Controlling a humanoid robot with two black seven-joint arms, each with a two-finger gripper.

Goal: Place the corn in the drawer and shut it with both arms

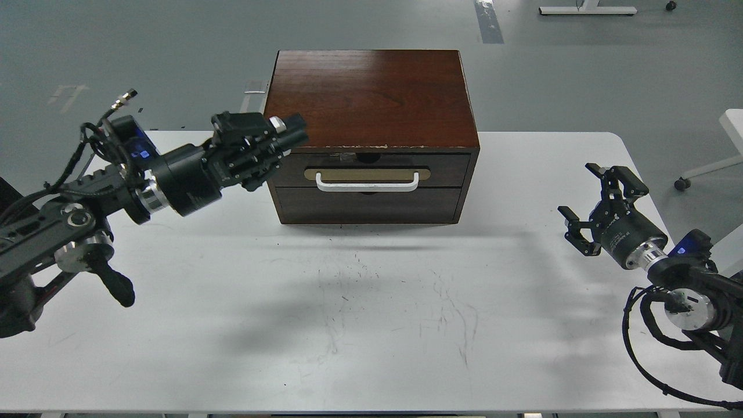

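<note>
The dark brown drawer (447, 169) with its white bar handle (367, 186) sits closed, flush in the front of the wooden cabinet (371, 96). The corn is not in view. My left gripper (287, 133) is raised beside the cabinet's top left front corner; it is dark and its fingers cannot be told apart. It holds nothing that I can see. My right gripper (578, 190) is open and empty, above the table's right side, well to the right of the cabinet.
The cabinet stands at the back middle of the white table (371, 325). A plain dark panel (371, 204) lies below the drawer. Grey floor lies beyond the table, with a white chair base (705, 171) at the right.
</note>
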